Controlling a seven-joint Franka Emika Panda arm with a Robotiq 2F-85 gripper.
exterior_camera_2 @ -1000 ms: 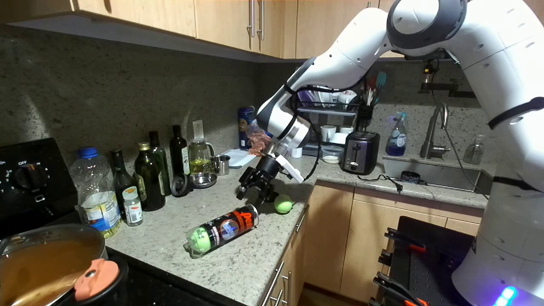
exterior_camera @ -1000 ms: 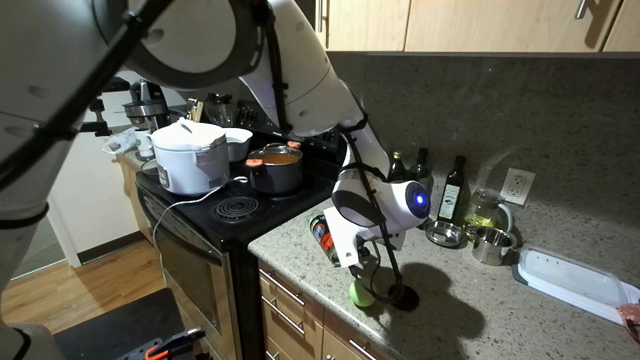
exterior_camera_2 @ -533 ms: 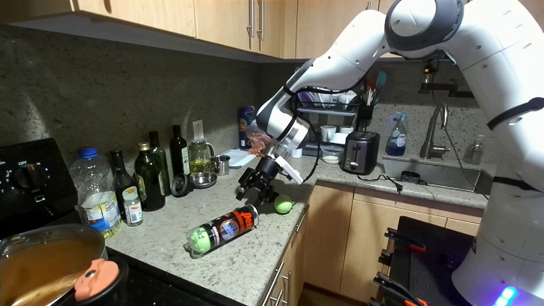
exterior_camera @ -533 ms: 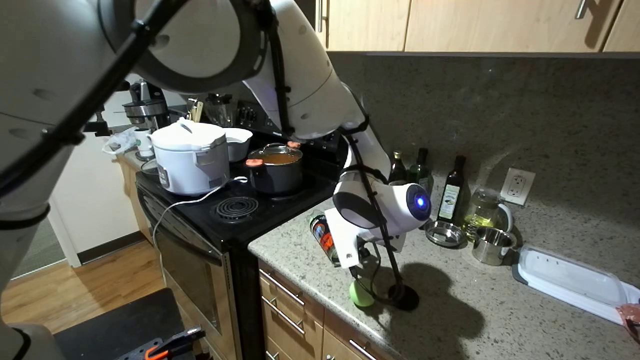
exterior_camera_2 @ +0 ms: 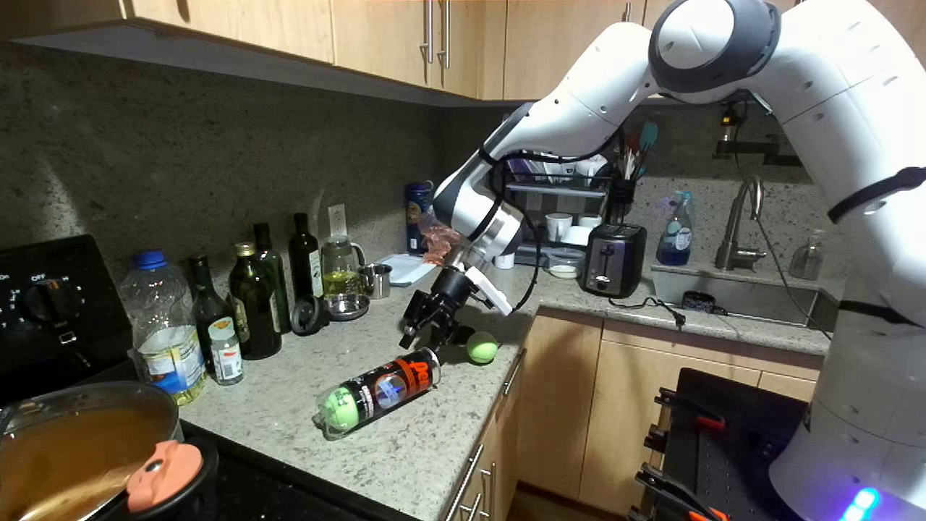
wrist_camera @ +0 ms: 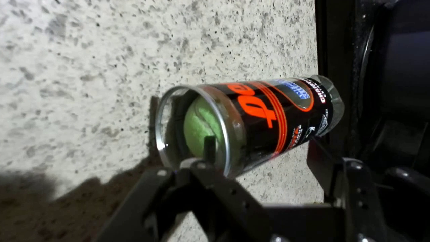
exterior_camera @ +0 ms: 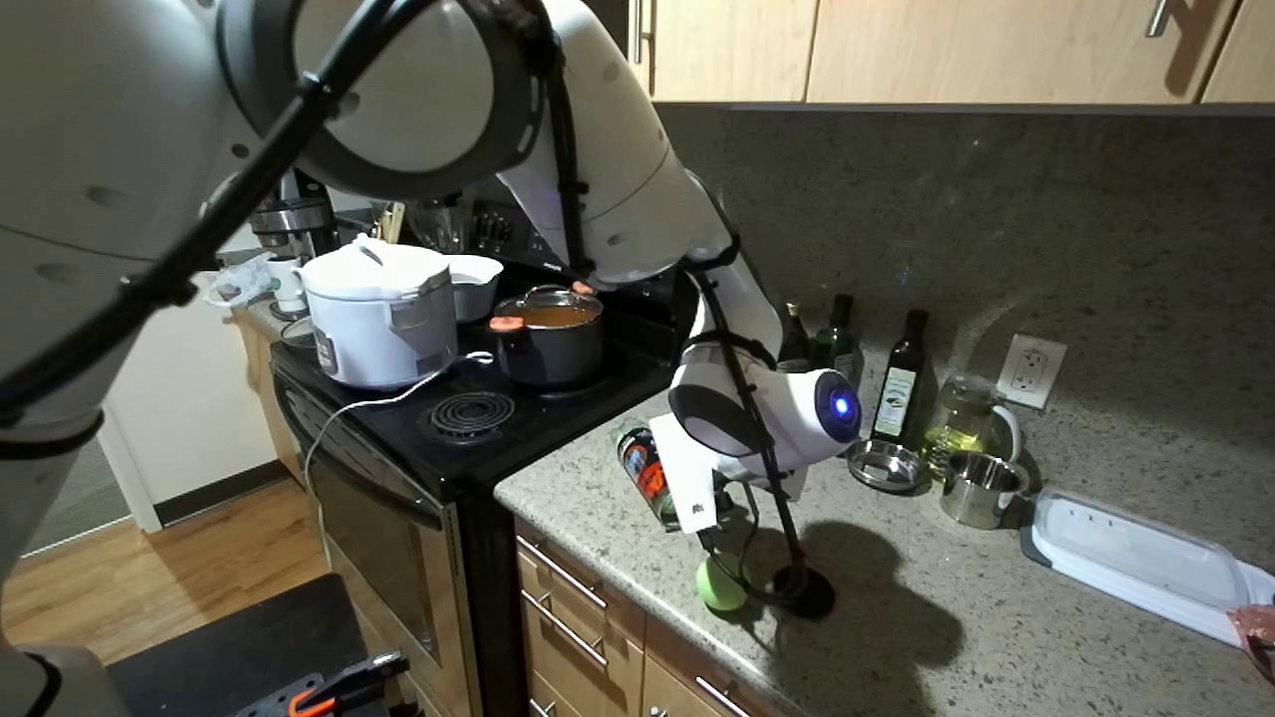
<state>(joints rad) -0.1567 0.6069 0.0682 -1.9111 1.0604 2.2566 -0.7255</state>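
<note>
Only wrist view, mid-frame, looks into mouth of can (wrist_camera: 268,116): green ball (wrist_camera: 199,122). Can lying, black-orange. Gripper (wrist_camera: 262,141): fingers apart.

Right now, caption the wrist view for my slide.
Open claw near a tennis ball can lying on speckled countertop, green ball inside.

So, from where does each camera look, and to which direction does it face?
An exterior view: seems placed close beside the arm, facing the stove and backsplash; much of the arm shows, large.
An exterior view: seems placed near the stove, facing along the counter toward the toaster; arm and gripper show.
Wrist view: mounted behind the gripper, facing down at the ball can; only the gripper shows.
Shared in both exterior views: loose ball, ball can, arm.
</note>
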